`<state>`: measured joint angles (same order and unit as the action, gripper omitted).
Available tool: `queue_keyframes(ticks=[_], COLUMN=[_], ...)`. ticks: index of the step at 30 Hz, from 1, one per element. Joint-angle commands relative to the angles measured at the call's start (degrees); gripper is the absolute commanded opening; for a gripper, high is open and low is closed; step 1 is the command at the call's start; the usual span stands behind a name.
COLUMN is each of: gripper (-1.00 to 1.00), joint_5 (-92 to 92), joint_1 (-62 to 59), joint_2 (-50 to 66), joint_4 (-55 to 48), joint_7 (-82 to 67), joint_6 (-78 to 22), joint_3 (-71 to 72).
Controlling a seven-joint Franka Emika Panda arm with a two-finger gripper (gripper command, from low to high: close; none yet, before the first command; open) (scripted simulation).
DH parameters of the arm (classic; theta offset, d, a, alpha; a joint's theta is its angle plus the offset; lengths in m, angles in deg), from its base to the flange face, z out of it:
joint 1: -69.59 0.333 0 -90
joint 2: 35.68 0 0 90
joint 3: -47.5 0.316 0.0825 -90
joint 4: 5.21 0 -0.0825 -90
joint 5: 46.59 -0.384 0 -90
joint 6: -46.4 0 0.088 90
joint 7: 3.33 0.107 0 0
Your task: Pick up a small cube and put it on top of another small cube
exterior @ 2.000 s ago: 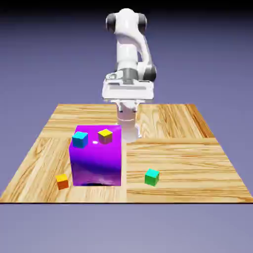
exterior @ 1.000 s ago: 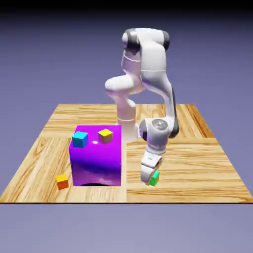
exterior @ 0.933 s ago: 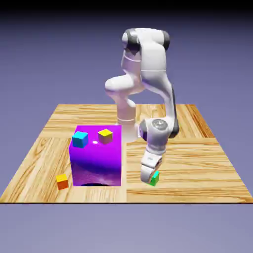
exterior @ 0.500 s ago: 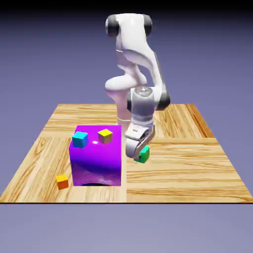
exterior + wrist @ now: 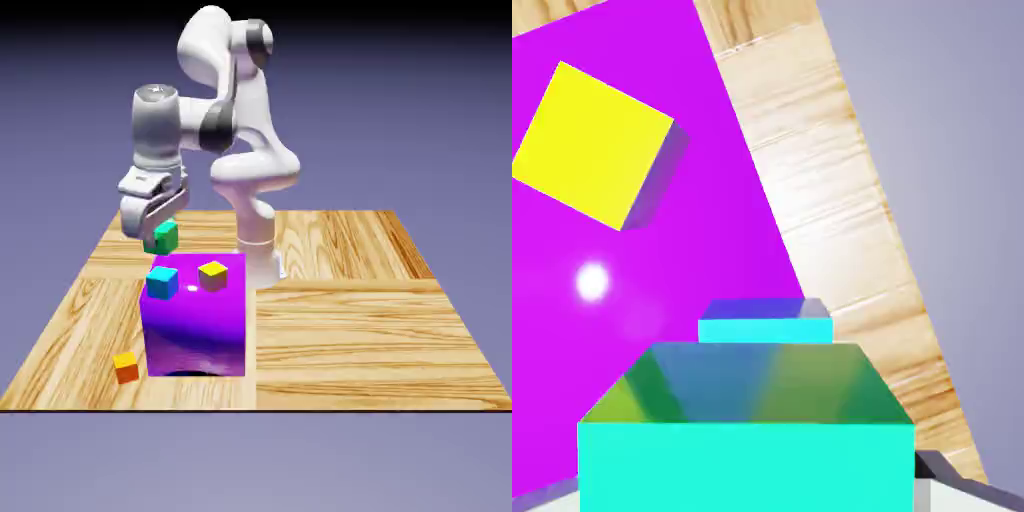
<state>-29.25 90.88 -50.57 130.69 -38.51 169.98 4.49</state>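
My gripper point(image 5: 160, 236) is shut on the small green cube point(image 5: 164, 236) and holds it in the air just above the cyan cube point(image 5: 162, 282). That cyan cube sits on top of the big purple block point(image 5: 197, 330), near its corner at the exterior view's left. In the hand view the green cube point(image 5: 747, 430) fills the bottom with its teal-tinted face, and the cyan cube point(image 5: 765, 319) shows just beyond it. One grey fingertip point(image 5: 944, 470) shows at the lower right; the other is hidden by the held cube.
A yellow-topped cube point(image 5: 212, 275) also rests on the purple block point(image 5: 642, 250), seen large in the hand view as the yellow-topped cube point(image 5: 592, 143). An orange cube point(image 5: 126, 367) lies on the wooden table point(image 5: 360, 320) by the block's lower corner at the exterior view's left.
The arm has lifted the green cube off the table at the exterior view's right and swung it up and across to the left, over the purple block and the cyan cube.
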Motion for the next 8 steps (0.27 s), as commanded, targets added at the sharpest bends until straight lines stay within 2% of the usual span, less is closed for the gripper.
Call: queue_keyframes(ticks=[1,2,8], gripper=[-1.0,1.0,1.0], joint_5=[-0.1,-0.1,1.04], joint_1=[0.0,0.0,-0.01], joint_2=[0.64,0.64,-4.61], joint_4=[0.79,0.79,-5.71], joint_7=[-0.15,-0.15,1.23], joint_6=[1.44,1.45,-9.89], joint_3=[-0.37,-0.37,2.67])
